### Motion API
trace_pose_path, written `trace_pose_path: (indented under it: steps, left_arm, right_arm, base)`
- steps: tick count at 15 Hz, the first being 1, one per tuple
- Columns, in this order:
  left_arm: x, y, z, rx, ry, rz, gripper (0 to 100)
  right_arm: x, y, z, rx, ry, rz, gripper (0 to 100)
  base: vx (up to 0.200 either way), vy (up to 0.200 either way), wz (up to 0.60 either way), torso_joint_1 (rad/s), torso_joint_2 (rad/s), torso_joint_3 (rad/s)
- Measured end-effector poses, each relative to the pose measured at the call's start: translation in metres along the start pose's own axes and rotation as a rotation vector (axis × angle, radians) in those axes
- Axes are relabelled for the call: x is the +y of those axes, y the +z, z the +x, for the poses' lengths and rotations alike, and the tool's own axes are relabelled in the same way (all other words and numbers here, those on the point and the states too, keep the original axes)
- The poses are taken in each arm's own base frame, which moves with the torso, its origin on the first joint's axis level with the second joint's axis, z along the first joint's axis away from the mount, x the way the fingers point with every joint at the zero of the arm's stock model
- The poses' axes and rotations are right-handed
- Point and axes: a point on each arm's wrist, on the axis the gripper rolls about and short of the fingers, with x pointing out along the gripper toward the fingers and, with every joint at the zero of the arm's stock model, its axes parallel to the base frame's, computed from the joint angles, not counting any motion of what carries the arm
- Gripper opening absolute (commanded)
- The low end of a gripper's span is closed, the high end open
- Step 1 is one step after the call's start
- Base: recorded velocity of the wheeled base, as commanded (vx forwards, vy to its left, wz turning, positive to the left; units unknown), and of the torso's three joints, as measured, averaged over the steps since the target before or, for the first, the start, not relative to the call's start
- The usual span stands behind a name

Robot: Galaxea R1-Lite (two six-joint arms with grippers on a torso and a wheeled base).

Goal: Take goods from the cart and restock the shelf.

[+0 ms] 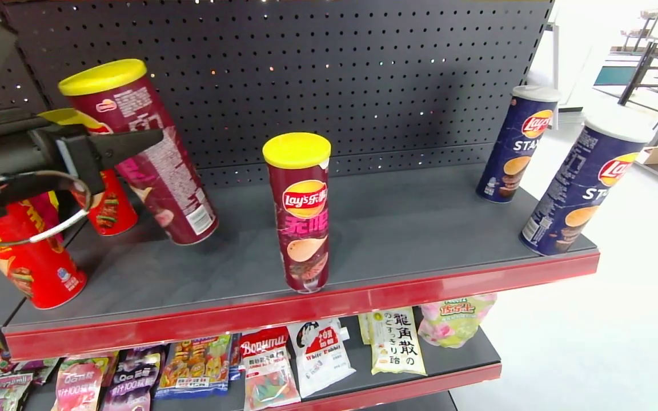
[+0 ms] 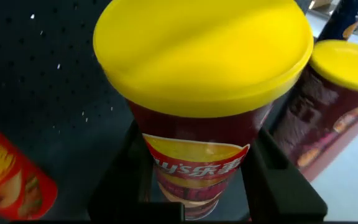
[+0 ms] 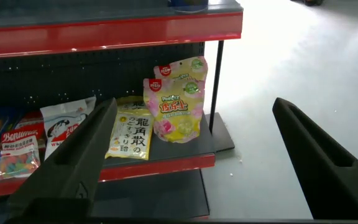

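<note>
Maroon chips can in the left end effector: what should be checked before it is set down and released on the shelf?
1. Grip: left end effector has a finger on each side of the held maroon chips can: ok.
2. Can upright: it leans, lid toward the robot's left: not ok.
3. Base resting on the shelf: cannot tell.
4. Clear of the standing maroon chips can: well apart: ok.
5. Clear of the red chips can close beside it: cannot tell.
6. Right end effector open, empty, down by the lower shelf: ok.
</note>
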Motion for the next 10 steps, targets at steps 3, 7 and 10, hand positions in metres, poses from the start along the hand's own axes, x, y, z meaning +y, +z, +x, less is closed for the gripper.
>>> trace_pose_path:
  steps: [3, 7, 10]
  left_arm:
    - [0.003, -0.004, 0.050, -0.007, -0.044, 0.006, 0]
    - [-0.006, -0.002, 0.109, -0.014, -0.122, 0.014, 0]
    - [-0.014, -0.016, 0.136, 0.020, -0.166, 0.034, 0]
  right_arm:
    - [0.000, 0.000, 0.000, 0.000, 0.000, 0.000, 100]
    - [0.000, 0.000, 0.000, 0.000, 0.000, 0.000, 100]
    - [0.000, 0.000, 0.000, 0.000, 0.000, 0.000, 100]
  base:
    - [0.000, 0.000, 0.00, 0.000, 0.00, 0.000]
    - [0.000, 0.000, 0.00, 0.000, 0.00, 0.000]
    - [0.000, 0.000, 0.00, 0.000, 0.00, 0.000]
